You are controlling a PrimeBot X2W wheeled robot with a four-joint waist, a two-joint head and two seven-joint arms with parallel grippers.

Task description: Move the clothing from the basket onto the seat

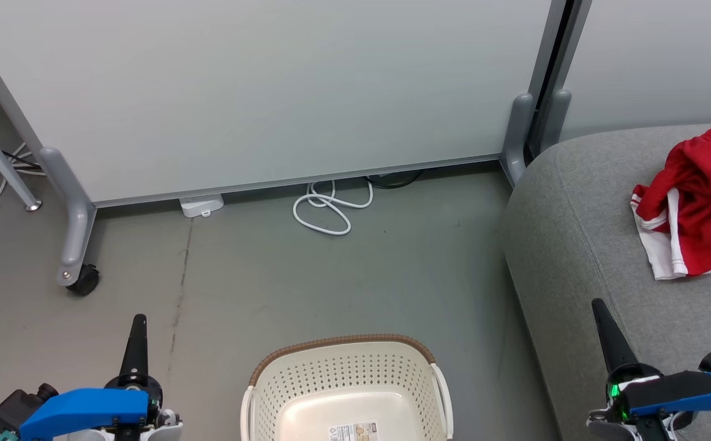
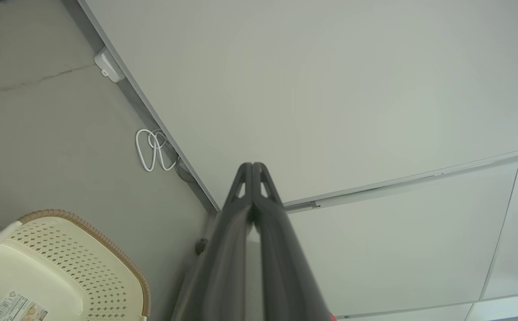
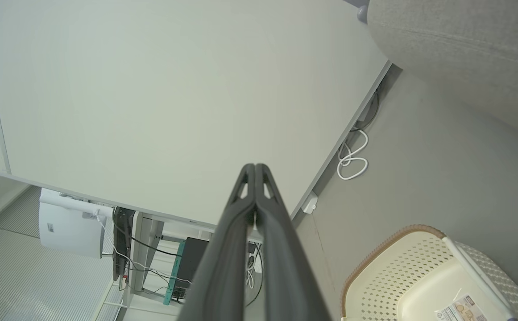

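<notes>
The large grey fabric-upholstered seat [image 1: 575, 245] is seen at the right. The oval cream-white perforated plastic basket [image 1: 343, 339] with a brown rim is placed on the floor beside it. The crumpled bright red and white clothing [image 1: 704, 202] is laid on the seat. The left gripper [image 1: 138, 327] and the right gripper [image 1: 602, 315] are held with dark fingers pressed together, nothing grasped.

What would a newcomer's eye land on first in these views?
The bright red clothing with white trim, heaped on the grey sofa seat at the head view's right. Next, the cream laundry basket at bottom centre, with a paper label inside and no garment in the part seen. The left gripper and right gripper flank it, fingers shut, holding nothing.
</notes>
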